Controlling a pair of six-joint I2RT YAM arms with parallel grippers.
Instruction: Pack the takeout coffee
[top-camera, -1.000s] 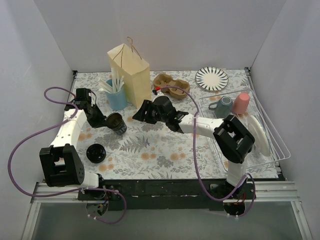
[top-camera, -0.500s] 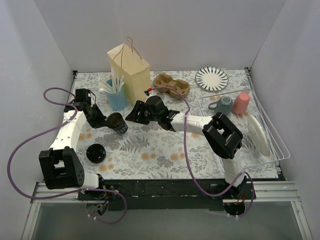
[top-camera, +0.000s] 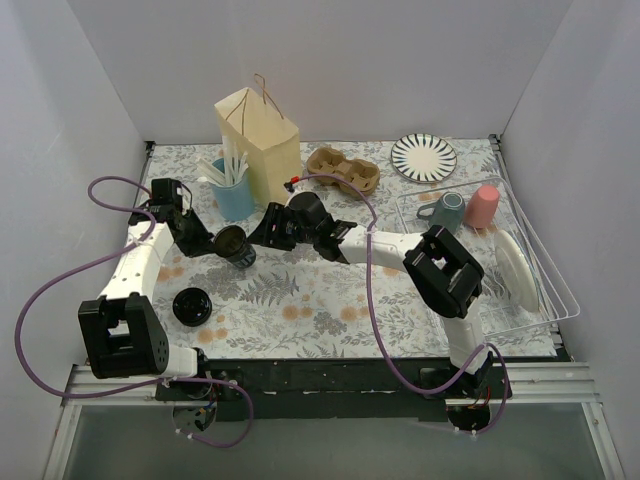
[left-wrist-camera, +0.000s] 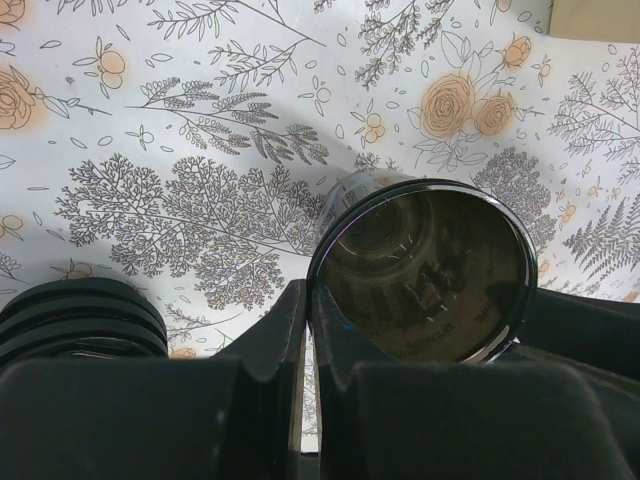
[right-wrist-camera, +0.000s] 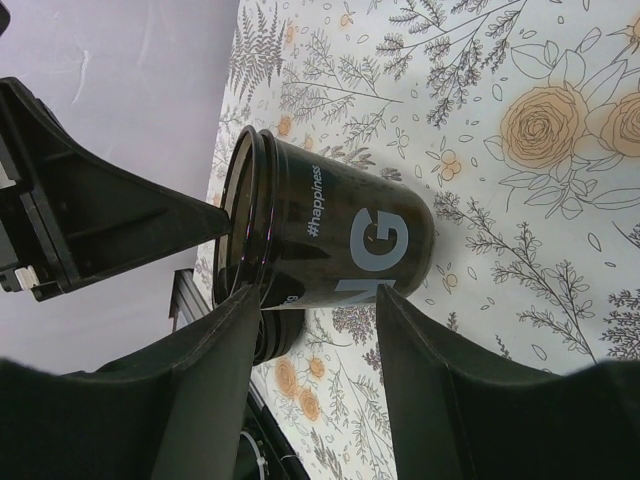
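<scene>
Two grippers work on one cup: the takeout coffee cup (top-camera: 237, 247), dark brown-black and open-topped, is left of table centre, just in front of the blue cup (top-camera: 236, 198) of white utensils and near the paper bag (top-camera: 262, 140). It is tilted, mouth facing the left arm, base toward the right arm. Can't tell if its base touches the floral table (top-camera: 330, 300). The left gripper (top-camera: 212, 241) is clamped tight on the cup's rim, thin wall pinched between its fingertips, plain in the left wrist view. The right gripper (right-wrist-camera: 315, 295) is about half open, both fingertips on the near side of the cup's body, with white lettering on the side wall showing between them. Contact with the wall can't be told. A flat round black lid (top-camera: 191, 306) lies on the table nearer the arm bases, apart from the cup. A brown cup carrier (top-camera: 343, 170) sits behind the right arm, beside the bag, and a striped plate (top-camera: 424, 157) is at the far right. A clear tray (top-camera: 540, 300) at right holds a grey-green mug (top-camera: 445, 210), a pink cup (top-camera: 482, 206) and a white plate (top-camera: 517, 262).
</scene>
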